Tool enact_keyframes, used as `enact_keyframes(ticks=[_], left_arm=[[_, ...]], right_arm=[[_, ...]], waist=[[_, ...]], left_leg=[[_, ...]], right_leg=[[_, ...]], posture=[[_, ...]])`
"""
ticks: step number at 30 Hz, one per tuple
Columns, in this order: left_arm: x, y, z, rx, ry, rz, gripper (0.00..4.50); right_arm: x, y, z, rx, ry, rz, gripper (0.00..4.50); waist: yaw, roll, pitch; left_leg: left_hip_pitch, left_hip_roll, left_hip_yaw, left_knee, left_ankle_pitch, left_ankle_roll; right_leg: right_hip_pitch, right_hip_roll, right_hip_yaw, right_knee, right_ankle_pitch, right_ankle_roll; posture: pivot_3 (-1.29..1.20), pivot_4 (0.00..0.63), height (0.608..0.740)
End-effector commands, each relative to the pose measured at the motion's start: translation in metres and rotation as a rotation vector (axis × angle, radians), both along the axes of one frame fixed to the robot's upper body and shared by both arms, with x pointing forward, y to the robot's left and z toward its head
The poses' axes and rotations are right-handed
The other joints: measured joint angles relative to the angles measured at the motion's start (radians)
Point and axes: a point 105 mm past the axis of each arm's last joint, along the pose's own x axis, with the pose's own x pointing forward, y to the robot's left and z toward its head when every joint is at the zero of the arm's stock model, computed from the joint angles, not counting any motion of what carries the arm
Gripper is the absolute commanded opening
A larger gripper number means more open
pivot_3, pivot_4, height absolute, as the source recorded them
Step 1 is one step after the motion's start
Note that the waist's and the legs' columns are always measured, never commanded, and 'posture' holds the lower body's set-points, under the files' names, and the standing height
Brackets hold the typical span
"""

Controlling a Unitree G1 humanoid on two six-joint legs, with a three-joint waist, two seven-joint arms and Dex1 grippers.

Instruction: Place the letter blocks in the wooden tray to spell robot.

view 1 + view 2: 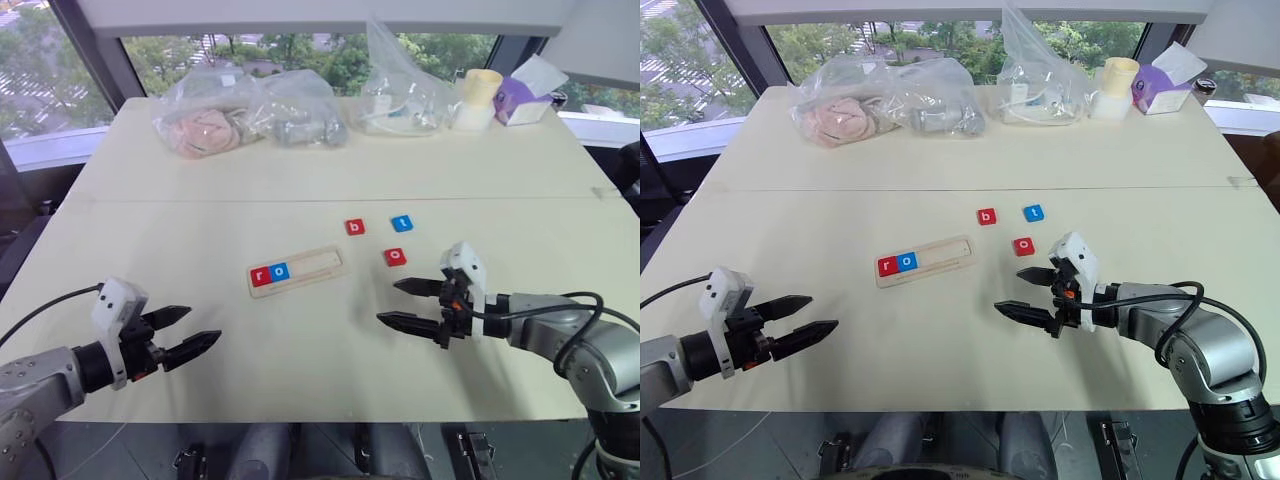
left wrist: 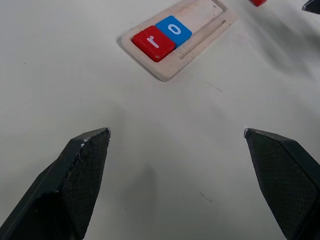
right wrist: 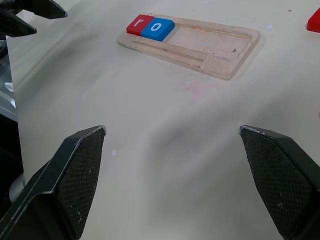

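Risk here is mostly about order and crowding, I'd say. Going left to right: the left gripper [image 1: 190, 335] hangs over bare table with its jaws spread wide, nothing in them, well apart from everything. Next comes the wooden tray [image 1: 322, 264], with the red r block [image 1: 261, 276] and blue o block [image 1: 279, 271] already seated at its left end, touching each other, and the rest of the groove free. Further right, three loose tiles sit on the table: red b block [image 1: 355, 227], red o block [image 1: 395, 257] and blue t block [image 1: 402, 223]. The right gripper [image 1: 405, 303] is released too, empty, hovering near the red o.

That's the catch, I think: the o is nearest, but b goes next. Grab the wrong one and the word's wrong. Also, sliding a tile in carelessly could shove the seated pair or skid the tray.
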Motion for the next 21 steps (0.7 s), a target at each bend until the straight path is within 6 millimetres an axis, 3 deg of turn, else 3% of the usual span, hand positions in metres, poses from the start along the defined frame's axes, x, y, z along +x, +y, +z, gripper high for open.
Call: enact_keyframes(ticks=[1,15,21], left_arm=[[0.001,-0.001,0.008,0.036,-0.047,-0.013,4.5],[0.008,0.003,0.014,0.03,-0.066,-0.012,4.5],[0.01,0.009,0.027,0.2,-0.076,-0.172,4.5]], right_arm=[[0.0,0.003,0.004,-0.005,-0.034,0.023,4.39],[0.0,0.008,0.003,-0.002,-0.043,0.019,4.39],[0.001,0.01,0.009,-0.044,-0.017,0.059,4.39]], waist=[[0.0,0.0,0.0],[0.0,0.0,0.0],[-0.001,0.0,0.0]], left_leg=[[0.0,0.0,0.0,0.0,0.0,0.0],[0.0,0.0,0.0,0.0,0.0,0.0],[0.0,0.0,0.001,0.0,0.0,0.0]], right_leg=[[0.0,0.0,0.0,0.0,0.0,0.0],[0.0,0.0,0.0,0.0,0.0,0.0],[0.0,0.001,0.0,0.001,0.0,0.0]], posture=[[0.0,0.15,0.74],[0.0,0.15,0.74],[0.0,0.15,0.74]])
